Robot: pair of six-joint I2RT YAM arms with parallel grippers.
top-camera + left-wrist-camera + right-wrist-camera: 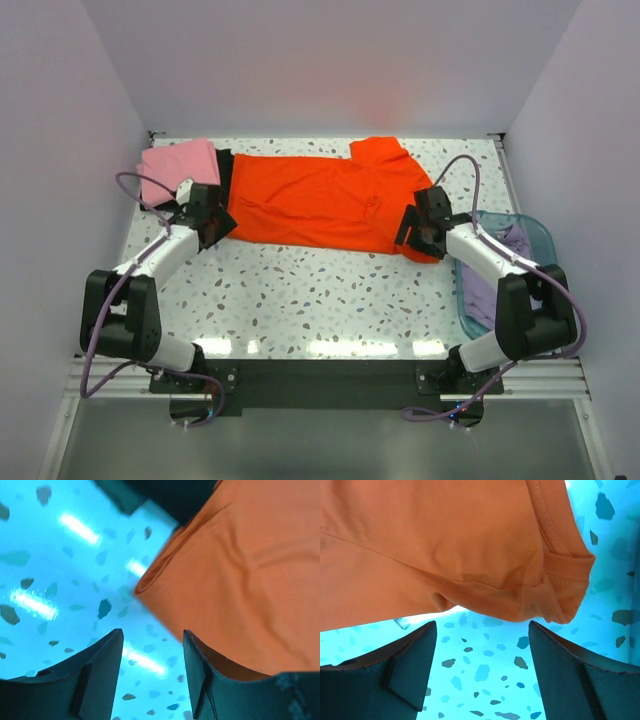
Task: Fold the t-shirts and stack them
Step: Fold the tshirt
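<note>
In the overhead view the black t-shirt (226, 166) shows only as a thin strip at the far left. The rest lies under the pink t-shirt (178, 160) and the orange-red t-shirt (320, 200). The right arm (482, 252) covers much of the lavender t-shirt (482, 297) and the near wall of the blue basket (530, 222). The fingertips of the left gripper (212, 218) and right gripper (425, 222) are hidden beneath their own bodies. In the left wrist view a dark blurred shape (165, 495) at the top edge cannot be identified. The orange-red cloth runs off the picture edge in both wrist views.
</note>
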